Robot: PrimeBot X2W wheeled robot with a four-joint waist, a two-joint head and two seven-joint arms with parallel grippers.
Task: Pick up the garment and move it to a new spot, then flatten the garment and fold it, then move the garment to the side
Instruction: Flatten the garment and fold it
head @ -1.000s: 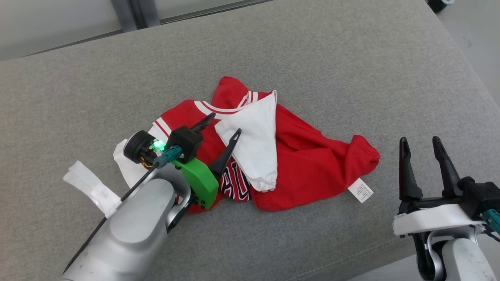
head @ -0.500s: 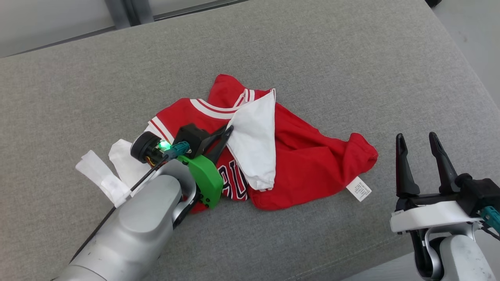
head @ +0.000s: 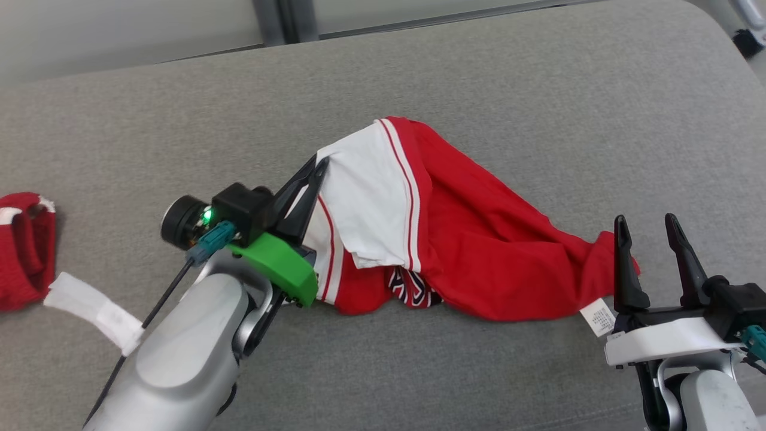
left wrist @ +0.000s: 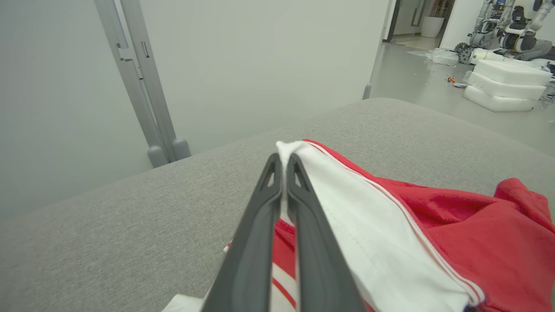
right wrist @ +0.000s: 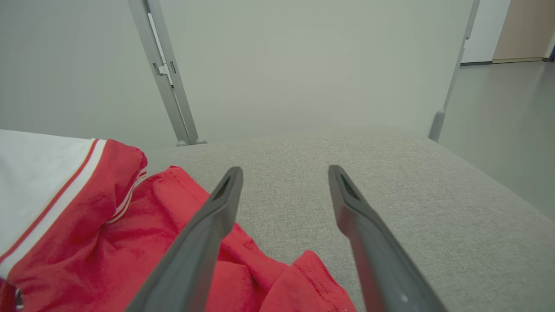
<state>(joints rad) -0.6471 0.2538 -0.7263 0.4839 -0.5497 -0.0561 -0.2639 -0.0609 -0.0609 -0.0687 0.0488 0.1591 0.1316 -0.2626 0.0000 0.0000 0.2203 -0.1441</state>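
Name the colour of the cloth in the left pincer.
The panel is white, edged in red; best in left wrist view.

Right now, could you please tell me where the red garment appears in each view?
Head view: garment at centre, pinched by the left gripper.
Left wrist view: garment lower right.
Right wrist view: garment lower left.
Shared landmark: the grey post behind the cushion.
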